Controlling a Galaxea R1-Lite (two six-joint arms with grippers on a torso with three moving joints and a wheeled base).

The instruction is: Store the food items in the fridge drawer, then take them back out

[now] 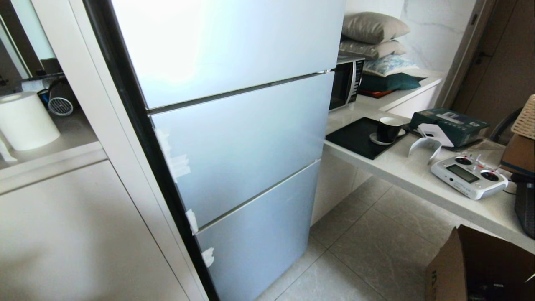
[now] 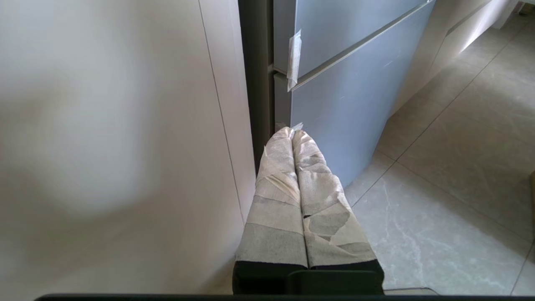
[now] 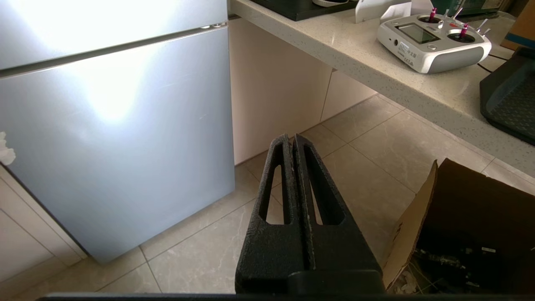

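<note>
Standing shut in the head view is 1 pale blue fridge [image 1: 234, 138] with 3 door fronts stacked one above another, split by 2 thin seams. Neither the food items nor the fridge drawer show in any view, so where they lie cannot be told. 4 scraps of white tape [image 1: 179, 165] sit along the fridge's left edge, next to a dark vertical strip and a white cabinet panel [image 1: 75, 234].

To the right of the fridge runs 1 light countertop [image 1: 422, 177], its front edge overhanging the tiled floor [image 1: 376, 242]. On it: 1 microwave [image 1: 346, 82], 1 black mat [image 1: 355, 136] bearing 1 dark cup [image 1: 388, 128] on a saucer, 1 green box [image 1: 453, 125], and 1 white remote controller [image 1: 469, 176] with 2 sticks, near the counter's front edge. 4 cushions [image 1: 376, 46] are piled beyond the microwave. 1 open cardboard box [image 1: 480, 267] stands on the floor at lower right; bare tile lies between it and the fridge.

Left gripper [image 2: 292, 133], its 2 fingers wrapped in pale tape, is clenched with nothing between them, tips just beside the lower door's taped corner. Right gripper [image 3: 291, 140], black, is likewise pressed closed and empty, over open floor between the fridge and the cardboard box.
</note>
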